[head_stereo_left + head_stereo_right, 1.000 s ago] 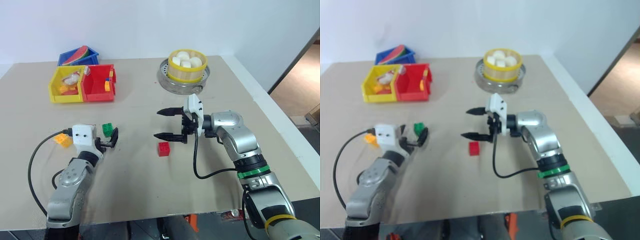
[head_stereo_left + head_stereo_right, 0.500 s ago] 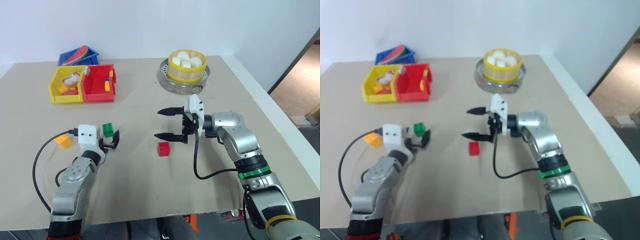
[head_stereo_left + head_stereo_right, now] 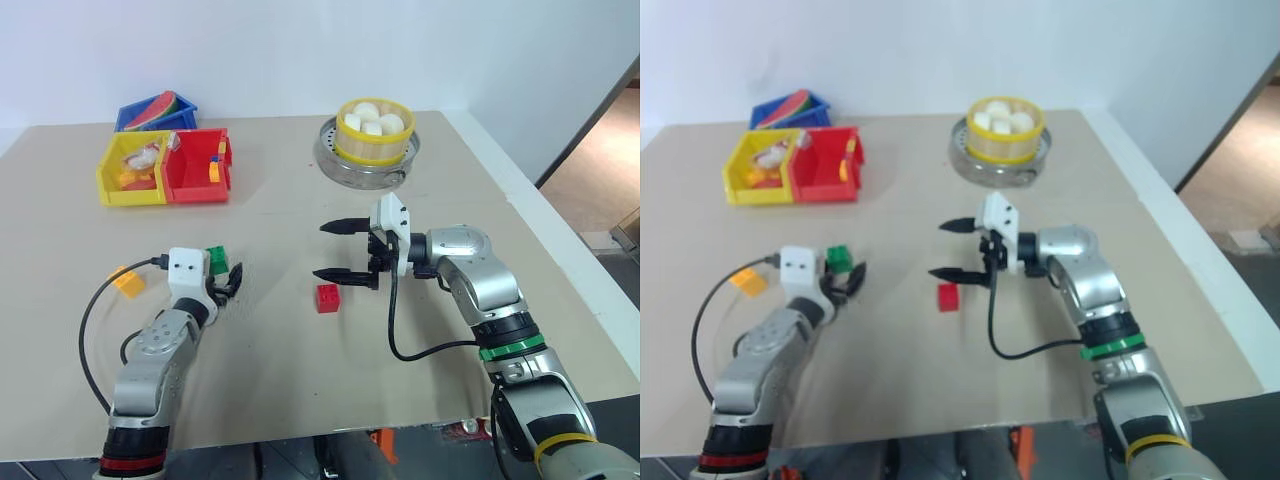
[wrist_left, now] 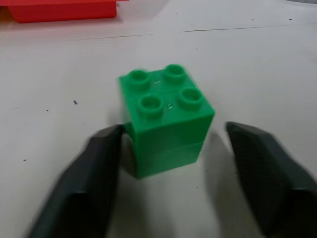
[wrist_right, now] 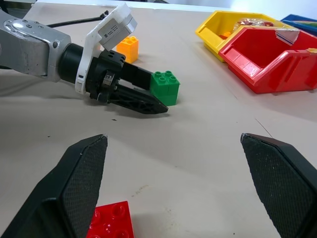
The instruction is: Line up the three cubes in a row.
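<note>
One finger of the left tool (image 4: 173, 168) touches the green cube (image 4: 166, 121) — jaws apart, base hidden.

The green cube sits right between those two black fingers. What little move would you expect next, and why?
Probably the left gripper finishes closing on the green cube. The cube stands on the table between its fingers; one finger touches a side, the other stands just clear. The red cube and orange cube lie apart, so it needs carrying.

No text, label, brand or number can be read anywhere — not on any surface shown.
</note>
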Robot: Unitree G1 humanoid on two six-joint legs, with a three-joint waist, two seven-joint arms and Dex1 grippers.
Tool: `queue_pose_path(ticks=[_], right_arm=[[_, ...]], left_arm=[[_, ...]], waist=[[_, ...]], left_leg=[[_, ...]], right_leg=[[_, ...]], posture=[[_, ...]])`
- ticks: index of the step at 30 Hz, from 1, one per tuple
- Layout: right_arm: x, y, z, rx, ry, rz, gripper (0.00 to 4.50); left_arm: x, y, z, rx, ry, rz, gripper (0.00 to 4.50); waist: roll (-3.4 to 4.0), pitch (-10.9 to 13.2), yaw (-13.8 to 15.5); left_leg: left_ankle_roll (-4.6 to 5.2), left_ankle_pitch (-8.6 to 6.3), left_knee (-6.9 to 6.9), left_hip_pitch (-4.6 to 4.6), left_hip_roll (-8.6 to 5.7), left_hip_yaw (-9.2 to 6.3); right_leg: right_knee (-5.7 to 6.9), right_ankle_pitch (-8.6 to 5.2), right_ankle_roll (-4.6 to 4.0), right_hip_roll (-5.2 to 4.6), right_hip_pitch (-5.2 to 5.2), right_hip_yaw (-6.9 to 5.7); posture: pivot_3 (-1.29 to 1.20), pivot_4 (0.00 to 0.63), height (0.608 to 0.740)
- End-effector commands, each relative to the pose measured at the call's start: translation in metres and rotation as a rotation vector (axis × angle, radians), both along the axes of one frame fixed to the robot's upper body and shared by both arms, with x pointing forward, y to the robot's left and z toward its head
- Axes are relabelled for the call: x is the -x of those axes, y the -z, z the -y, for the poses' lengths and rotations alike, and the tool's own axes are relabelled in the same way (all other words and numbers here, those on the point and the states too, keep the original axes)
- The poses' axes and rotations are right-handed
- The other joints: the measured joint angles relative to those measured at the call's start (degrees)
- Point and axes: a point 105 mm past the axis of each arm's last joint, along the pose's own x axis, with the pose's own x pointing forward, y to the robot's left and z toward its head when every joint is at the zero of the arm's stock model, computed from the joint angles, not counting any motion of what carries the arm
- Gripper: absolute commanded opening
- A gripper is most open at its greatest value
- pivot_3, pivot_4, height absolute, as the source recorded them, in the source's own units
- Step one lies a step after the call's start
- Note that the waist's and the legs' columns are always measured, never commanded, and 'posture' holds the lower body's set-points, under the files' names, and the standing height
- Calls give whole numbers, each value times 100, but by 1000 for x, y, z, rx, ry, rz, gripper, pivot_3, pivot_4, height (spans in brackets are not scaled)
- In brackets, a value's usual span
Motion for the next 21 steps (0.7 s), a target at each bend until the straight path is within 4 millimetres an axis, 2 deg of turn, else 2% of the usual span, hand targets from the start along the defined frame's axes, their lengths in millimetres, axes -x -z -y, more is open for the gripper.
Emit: queue_pose_path(ticks=[1, 19, 21], right_arm=[[3, -13, 3, -15, -4, 62, 4500], [3, -14, 1, -11, -13, 79, 4500], [3, -13, 1, -8, -13, 79, 4500]], left_arm=[[-3, -8, 0, -12, -1, 31, 2304], [-2, -3, -8, -47, 47, 23, 2304], [-3, -1, -7, -33, 55, 14, 1755]], waist=[[0, 0, 0], [0, 0, 0], [0, 0, 0]], left_leg=[[0, 0, 0, 0, 0, 1], [0, 0, 0, 1, 0, 1], [0, 0, 0, 1, 0, 1]], right_leg=[[0, 0, 0, 0, 0, 1], [0, 0, 0, -1, 0, 0], [0, 0, 0, -1, 0, 0]], posture=[[0, 150, 740], [0, 150, 740], [0, 150, 740]])
